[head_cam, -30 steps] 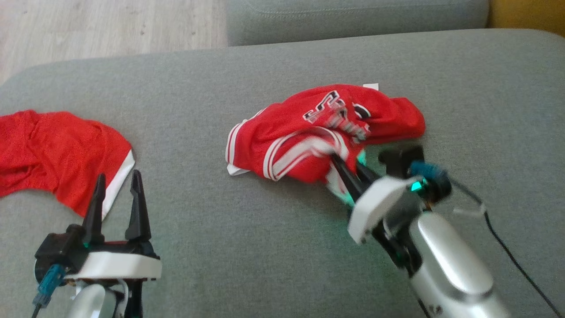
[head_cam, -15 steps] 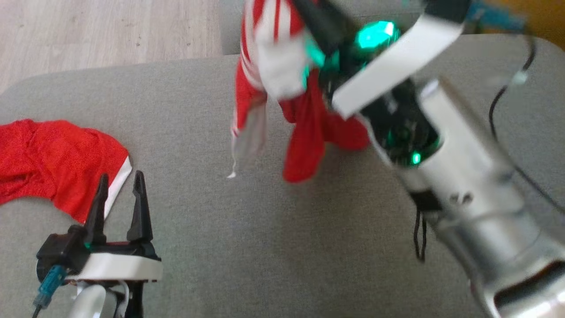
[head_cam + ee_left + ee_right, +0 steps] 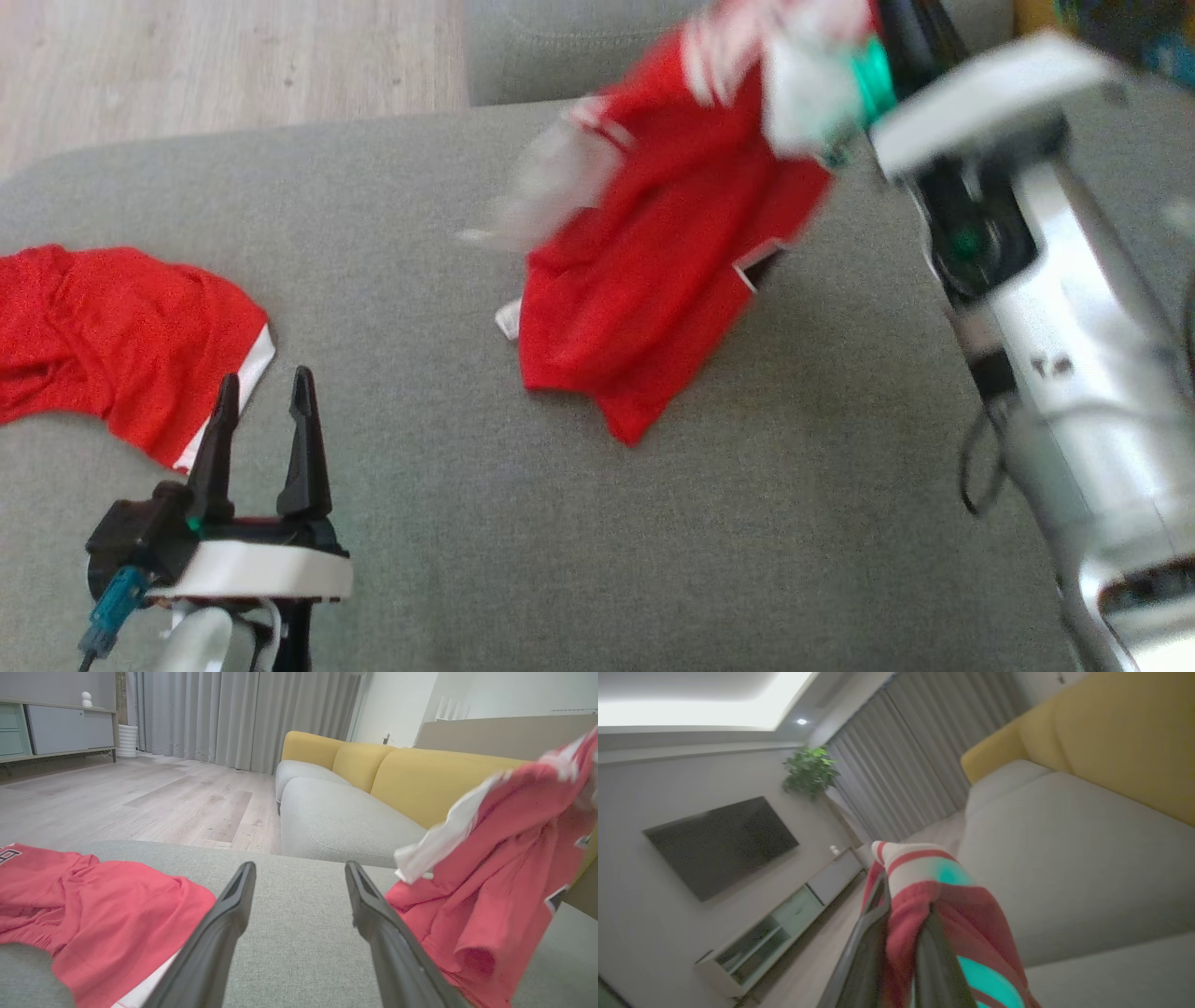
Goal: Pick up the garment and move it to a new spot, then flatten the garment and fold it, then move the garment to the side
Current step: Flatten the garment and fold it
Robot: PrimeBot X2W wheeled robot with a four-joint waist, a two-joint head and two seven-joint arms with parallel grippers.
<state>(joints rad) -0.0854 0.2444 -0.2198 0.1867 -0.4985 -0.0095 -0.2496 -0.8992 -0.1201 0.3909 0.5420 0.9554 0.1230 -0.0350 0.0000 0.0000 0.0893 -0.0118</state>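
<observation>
The garment (image 3: 653,280) is a red jersey with white trim. It hangs, blurred, from my right gripper (image 3: 887,37), which is shut on its striped edge high at the upper right. The lower red folds trail down onto the grey cushion (image 3: 747,523). In the right wrist view the two dark fingers (image 3: 859,952) pinch a red and white bunch of the garment (image 3: 920,877) in my right gripper (image 3: 901,914). My left gripper (image 3: 261,411) stands open and holds nothing at the lower left. In the left wrist view the garment (image 3: 504,858) hangs to the right of my left gripper (image 3: 299,868).
A second red cloth with a white hem (image 3: 121,336) lies on the cushion just beyond my left gripper, also low at the left (image 3: 93,905). A further grey seat (image 3: 336,826) and yellow sofa back (image 3: 411,774) stand behind. Wooden floor (image 3: 224,65) lies past the far left edge.
My right gripper gripped the garment on the cushion, lifted it high, then swung it right. The cloth now flares out with its lower end on the cushion. The left arm stayed put.
</observation>
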